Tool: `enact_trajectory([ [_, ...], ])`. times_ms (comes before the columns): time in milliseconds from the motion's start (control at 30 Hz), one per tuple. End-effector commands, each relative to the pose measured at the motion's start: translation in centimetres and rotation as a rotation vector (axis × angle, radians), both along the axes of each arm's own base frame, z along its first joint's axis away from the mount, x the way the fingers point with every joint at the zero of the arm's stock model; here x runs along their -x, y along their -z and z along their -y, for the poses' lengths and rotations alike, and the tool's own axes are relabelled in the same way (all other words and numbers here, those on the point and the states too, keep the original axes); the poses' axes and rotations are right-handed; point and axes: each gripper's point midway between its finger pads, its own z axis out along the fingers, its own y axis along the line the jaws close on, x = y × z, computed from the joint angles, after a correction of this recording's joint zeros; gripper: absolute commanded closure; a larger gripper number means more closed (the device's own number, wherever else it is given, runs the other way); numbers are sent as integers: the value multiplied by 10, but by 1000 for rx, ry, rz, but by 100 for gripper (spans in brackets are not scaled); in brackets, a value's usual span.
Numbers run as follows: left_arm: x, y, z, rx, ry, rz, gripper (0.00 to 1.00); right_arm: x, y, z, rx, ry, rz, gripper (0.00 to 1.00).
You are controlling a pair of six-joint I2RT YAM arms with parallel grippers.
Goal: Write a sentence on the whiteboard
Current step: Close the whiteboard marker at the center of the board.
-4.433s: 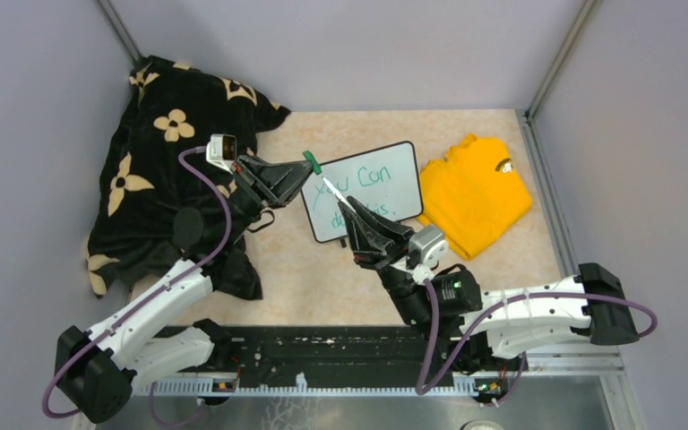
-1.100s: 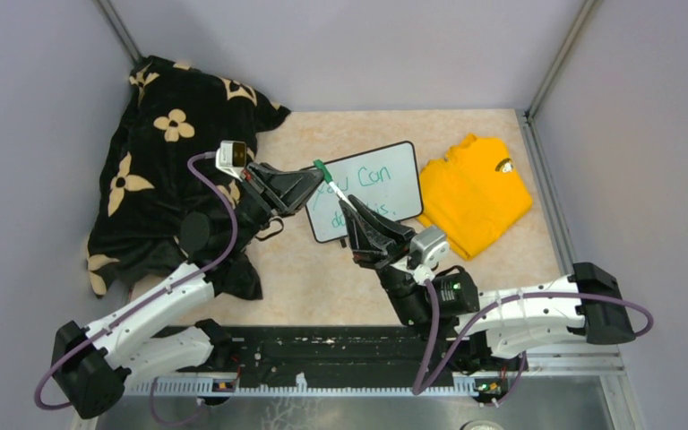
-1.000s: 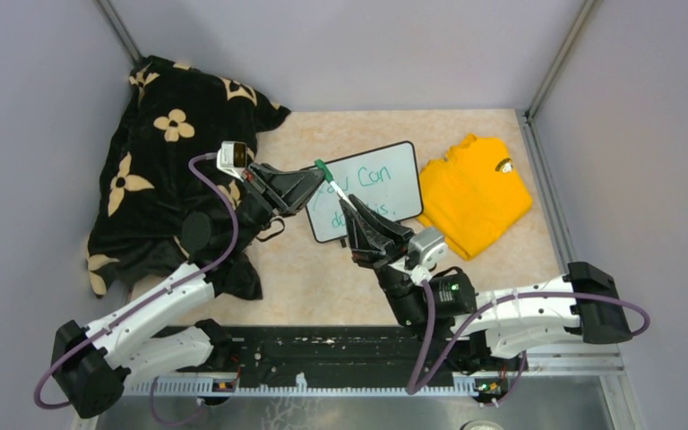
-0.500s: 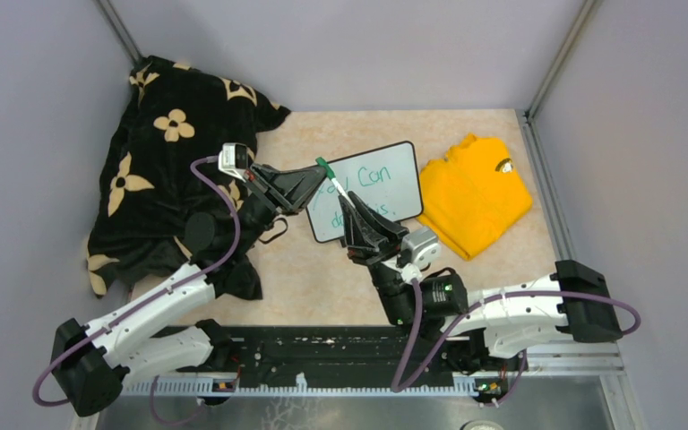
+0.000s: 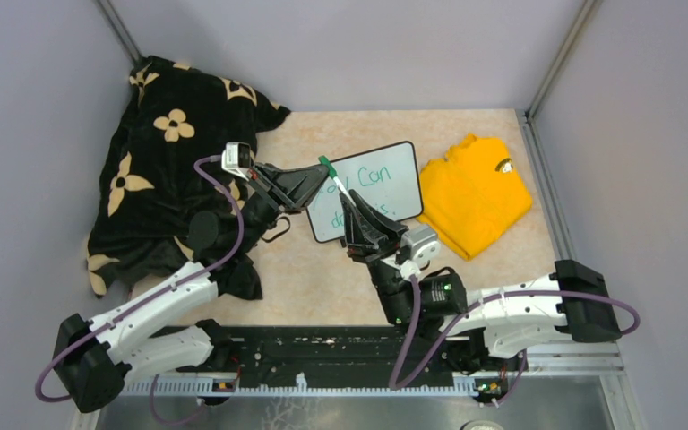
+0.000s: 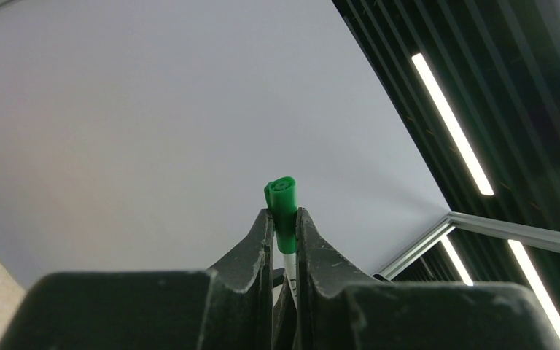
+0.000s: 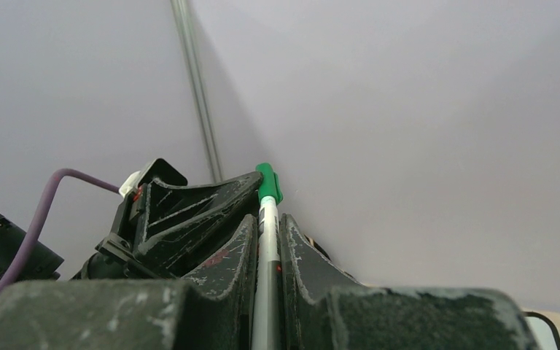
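1. Left fingers (image 5: 297, 182): closed on the green cap (image 5: 325, 165) of the marker (image 5: 339, 187). In the left wrist view the cap sticks out past the fingertips (image 6: 261, 237).
2. Right fingers (image 5: 360, 218): closed on the marker's white barrel, below the cap. The barrel runs up between both fingertips (image 7: 242, 244).
3. The cap meets the barrel's upper end. Whether it is fully seated cannot be told.
4. Whiteboard (image 5: 396, 168): flat on the desk (image 5: 313, 269), directly beyond the right fingers and just right of the left fingers. It carries teal handwriting, partly hidden by the right fingers.
5. Yellow shirt (image 5: 475, 193): right of the whiteboard.
6. Black flowered blanket (image 5: 157, 152): left of the left fingers.
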Motion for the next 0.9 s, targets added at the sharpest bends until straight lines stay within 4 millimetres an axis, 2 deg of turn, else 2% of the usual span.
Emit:
enact_trajectory([
  [0,17,-8,8,-10,66,51,100,1,-19,0,-54,-14,13,100],
  [867,20,-4,26,-35,109,50,100,1,-19,-12,-19,-13,23,100],
])
